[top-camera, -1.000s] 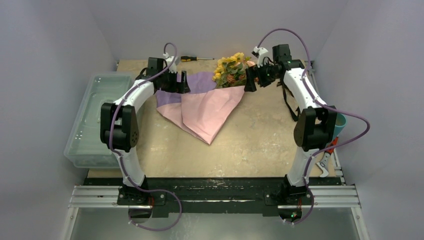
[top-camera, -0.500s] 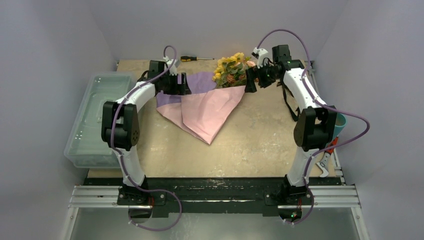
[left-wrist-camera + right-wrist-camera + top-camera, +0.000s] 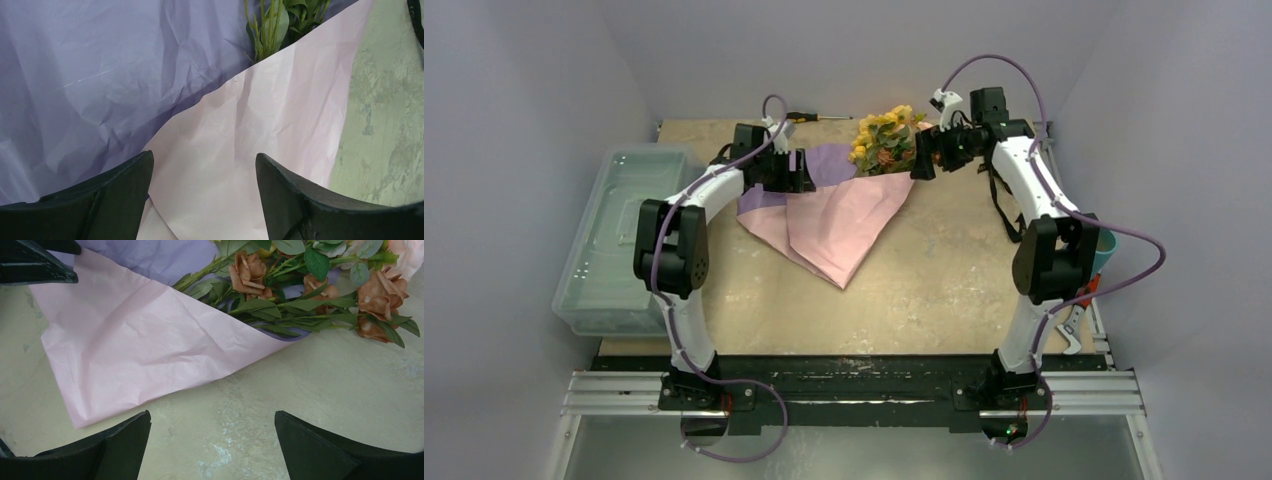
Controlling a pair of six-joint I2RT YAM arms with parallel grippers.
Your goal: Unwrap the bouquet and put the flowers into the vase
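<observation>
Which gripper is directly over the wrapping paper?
The left gripper, above the pink-and-lilac paper; the right gripper instead hangs over bare table near the flowers.

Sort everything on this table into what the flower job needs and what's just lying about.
For the job:
flowers
pink wrapping paper
teal vase, half hidden at the right edge

Lying about:
plastic box
screwdriver
hand tool near the right edge

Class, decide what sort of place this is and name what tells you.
Probably a robotics test cell: two arms bolted to a metal rail, plain walls boxing in the table, a screwdriver at its far edge.
</observation>
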